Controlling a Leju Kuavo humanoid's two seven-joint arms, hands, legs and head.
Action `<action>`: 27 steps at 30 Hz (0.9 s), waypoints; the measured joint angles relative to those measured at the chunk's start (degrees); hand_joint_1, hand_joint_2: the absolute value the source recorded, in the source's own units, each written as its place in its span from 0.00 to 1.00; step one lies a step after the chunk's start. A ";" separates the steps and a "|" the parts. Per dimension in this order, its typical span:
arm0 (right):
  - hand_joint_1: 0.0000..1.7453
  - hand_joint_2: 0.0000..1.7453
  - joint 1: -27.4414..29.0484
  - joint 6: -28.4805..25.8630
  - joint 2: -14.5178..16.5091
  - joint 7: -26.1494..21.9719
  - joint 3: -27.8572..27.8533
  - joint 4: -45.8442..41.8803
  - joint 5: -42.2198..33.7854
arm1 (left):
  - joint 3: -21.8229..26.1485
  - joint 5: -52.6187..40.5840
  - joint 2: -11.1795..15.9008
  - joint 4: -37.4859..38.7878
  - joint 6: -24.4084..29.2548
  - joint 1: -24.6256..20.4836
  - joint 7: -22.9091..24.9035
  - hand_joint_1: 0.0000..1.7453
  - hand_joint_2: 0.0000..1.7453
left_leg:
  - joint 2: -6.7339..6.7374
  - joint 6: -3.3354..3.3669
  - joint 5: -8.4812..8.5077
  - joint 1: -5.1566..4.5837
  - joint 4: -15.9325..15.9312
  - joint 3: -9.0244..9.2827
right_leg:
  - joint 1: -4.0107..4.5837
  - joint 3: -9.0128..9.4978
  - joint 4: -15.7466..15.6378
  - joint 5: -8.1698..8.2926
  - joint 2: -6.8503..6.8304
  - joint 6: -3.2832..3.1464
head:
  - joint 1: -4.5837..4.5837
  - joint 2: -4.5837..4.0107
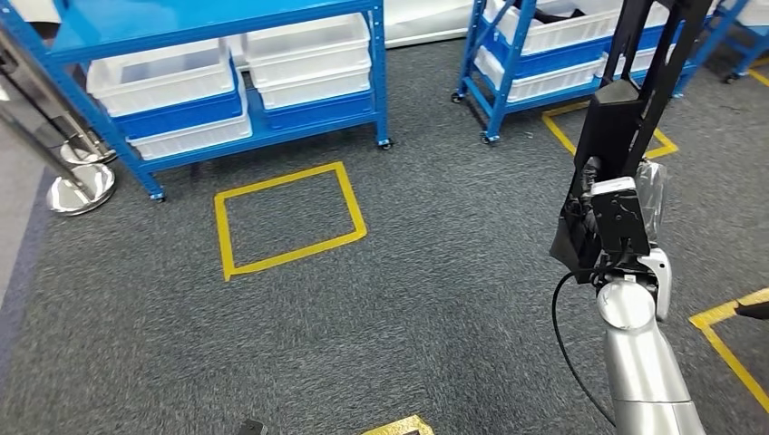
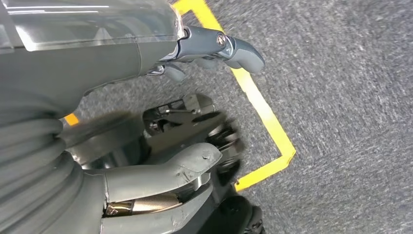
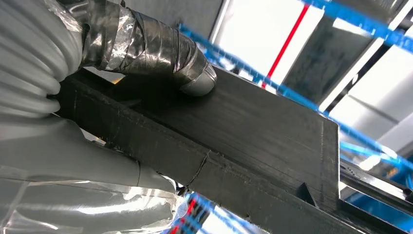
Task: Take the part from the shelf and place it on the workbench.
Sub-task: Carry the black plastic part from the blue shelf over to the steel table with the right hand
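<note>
Right hand [image 1: 609, 213] carrying the black part [image 1: 648, 63] over the carpet.

In the head view the right hand is sitting at about 3 o'clock, its fingers closing around the lower end of the long black part, which is rising toward 1 o'clock in front of a blue shelf [image 1: 508, 54] with white bins [image 1: 562, 32]. In the right wrist view a taped finger [image 3: 160, 53] is pressing on the part's flat face. The left hand [image 2: 195, 97] is hanging above the grey carpet [image 1: 408, 308] near a yellow tape line [image 2: 263, 107], fingers curling loosely and holding nothing. Another blue shelf [image 1: 218, 27] is standing at 11 o'clock, with a yellow tape square [image 1: 288, 217] on the floor just in front of it.
</note>
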 joint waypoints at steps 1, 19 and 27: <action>1.00 1.00 -0.01 -0.02 -0.14 0.01 -0.12 -0.21 0.00 | 0.08 0.11 0.01 0.00 0.00 0.01 -0.04 0.00 1.00 | -1.58 0.44 1.39 0.01 -3.54 1.76 | -0.04 -0.08 -0.01 0.13 0.70 0.19 | 0.01 0.00; 1.00 1.00 1.82 -0.13 -3.09 1.01 -2.73 -2.30 -0.35 | 1.27 1.29 -0.43 0.00 -0.09 0.12 -0.50 0.00 1.00 | 7.09 0.71 2.63 -0.37 -8.07 3.00 | -0.37 1.18 -0.22 -1.25 -7.60 3.02 | 0.19 0.00; 1.00 1.00 4.45 -0.15 -3.79 0.86 -5.01 -4.29 -1.60 | 2.18 2.13 -0.47 0.00 -0.26 0.22 -0.54 0.00 1.00 | 2.15 -0.97 -5.11 0.29 4.47 -1.75 | -0.51 0.44 -0.31 -0.44 -2.79 0.66 | 0.16 0.00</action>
